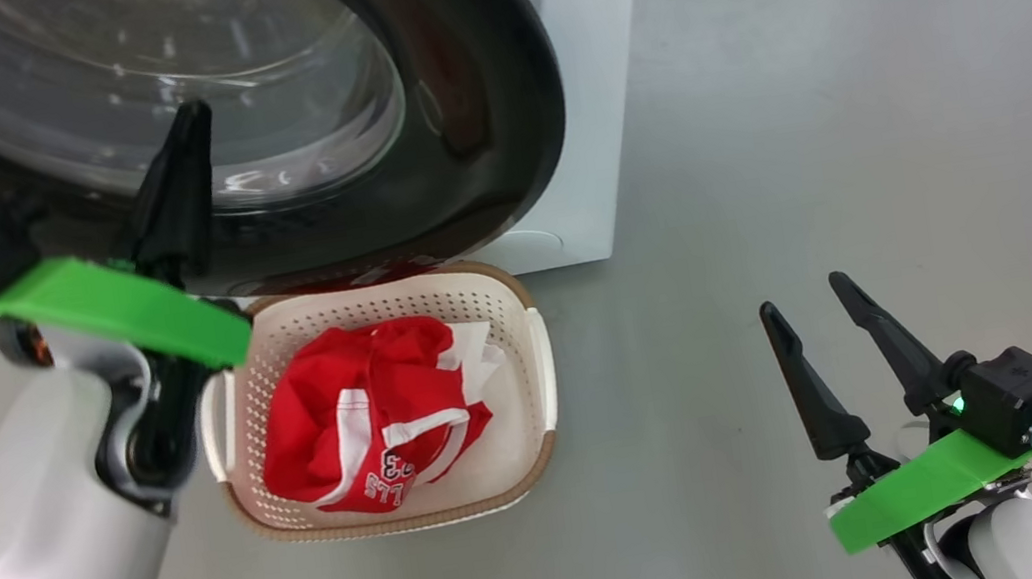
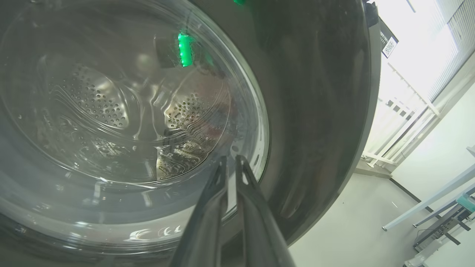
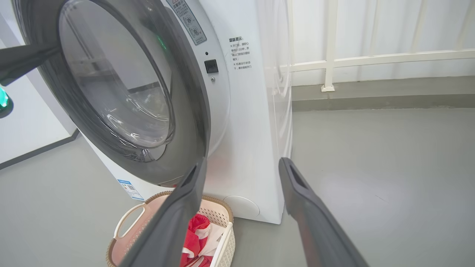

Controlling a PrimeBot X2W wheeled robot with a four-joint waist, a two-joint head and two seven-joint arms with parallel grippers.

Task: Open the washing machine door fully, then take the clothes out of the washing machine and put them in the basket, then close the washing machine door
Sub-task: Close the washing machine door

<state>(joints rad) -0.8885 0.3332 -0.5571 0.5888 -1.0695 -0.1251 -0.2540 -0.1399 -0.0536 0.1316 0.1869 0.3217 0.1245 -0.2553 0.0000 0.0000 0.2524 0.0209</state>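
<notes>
Left wrist view: washing machine door (image 2: 315, 111) close ahead of left hand (image 2: 231, 161)

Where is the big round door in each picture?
Head view: door at the top left, above the basket.
Left wrist view: door covering all but the right edge.
Right wrist view: door at the upper left, above the basket.
Shared landmark: the left tool, pointing at the door's glass.
</notes>
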